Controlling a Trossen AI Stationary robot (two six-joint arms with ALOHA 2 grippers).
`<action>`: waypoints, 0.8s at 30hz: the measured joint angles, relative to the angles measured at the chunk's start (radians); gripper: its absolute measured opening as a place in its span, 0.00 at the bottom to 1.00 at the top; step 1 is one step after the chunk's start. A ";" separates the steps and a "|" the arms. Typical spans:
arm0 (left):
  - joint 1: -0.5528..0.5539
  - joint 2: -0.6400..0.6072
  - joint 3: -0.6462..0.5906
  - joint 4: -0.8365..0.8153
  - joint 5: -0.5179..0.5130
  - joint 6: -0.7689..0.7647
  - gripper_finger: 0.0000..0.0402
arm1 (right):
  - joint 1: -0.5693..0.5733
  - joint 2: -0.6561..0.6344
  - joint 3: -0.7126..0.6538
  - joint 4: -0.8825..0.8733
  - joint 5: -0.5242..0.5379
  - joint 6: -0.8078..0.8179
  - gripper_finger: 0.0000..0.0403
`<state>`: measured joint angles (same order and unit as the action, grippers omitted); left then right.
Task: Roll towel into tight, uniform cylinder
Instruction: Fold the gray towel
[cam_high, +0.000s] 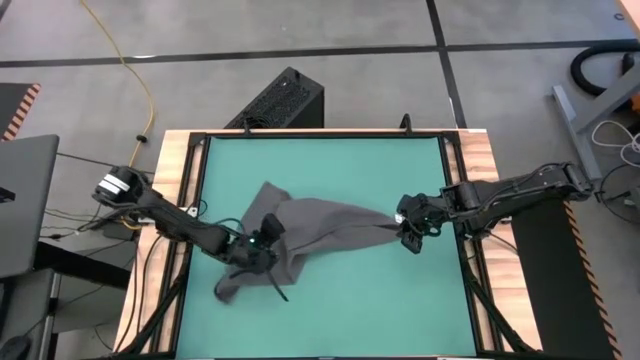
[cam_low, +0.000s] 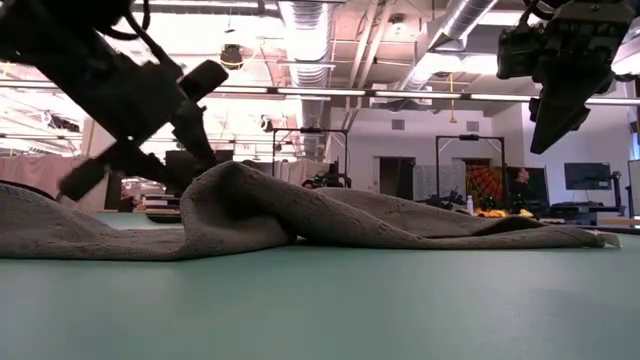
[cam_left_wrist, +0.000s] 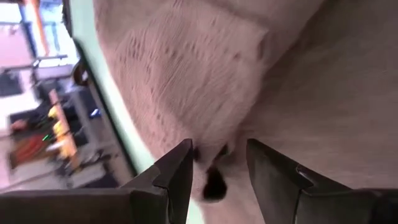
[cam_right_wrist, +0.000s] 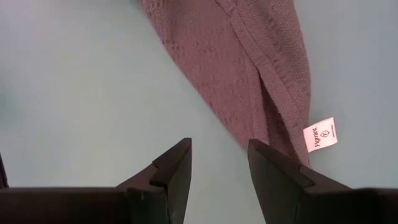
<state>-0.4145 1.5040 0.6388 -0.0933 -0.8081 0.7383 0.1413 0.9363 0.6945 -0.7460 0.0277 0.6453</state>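
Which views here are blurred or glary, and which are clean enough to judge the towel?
High view: evenly lit, sharp; towel crumpled, unrolled. Low view: bright ceiling lights backlight the arms into silhouettes, left gripper motion-blurred. Left wrist view: towel soft, washed out, smeared. Right wrist view: crisp; towel weave and white tag clear past the open right gripper.

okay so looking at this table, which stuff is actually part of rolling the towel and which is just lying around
Part of the job:
- towel, crumpled and unrolled on the green mat
- left tool, open, over the towel's left part
- right tool, open, above the towel's right tip, near its white tag

Just lying about:
- black box behind the table
- yellow cable on the floor
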 joint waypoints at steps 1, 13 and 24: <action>0.000 0.016 0.007 0.000 -0.026 0.001 0.35 | 0.000 0.000 0.000 0.000 0.000 0.000 0.45; 0.006 0.037 0.024 0.145 -0.064 0.023 0.30 | 0.000 0.000 0.000 0.009 0.001 -0.026 0.45; 0.097 -0.059 0.154 0.212 -0.019 0.035 0.00 | 0.000 0.000 0.000 0.053 0.001 -0.028 0.45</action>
<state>-0.3172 1.4454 0.7926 0.1192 -0.8273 0.7729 0.1413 0.9367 0.6945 -0.6934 0.0288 0.6170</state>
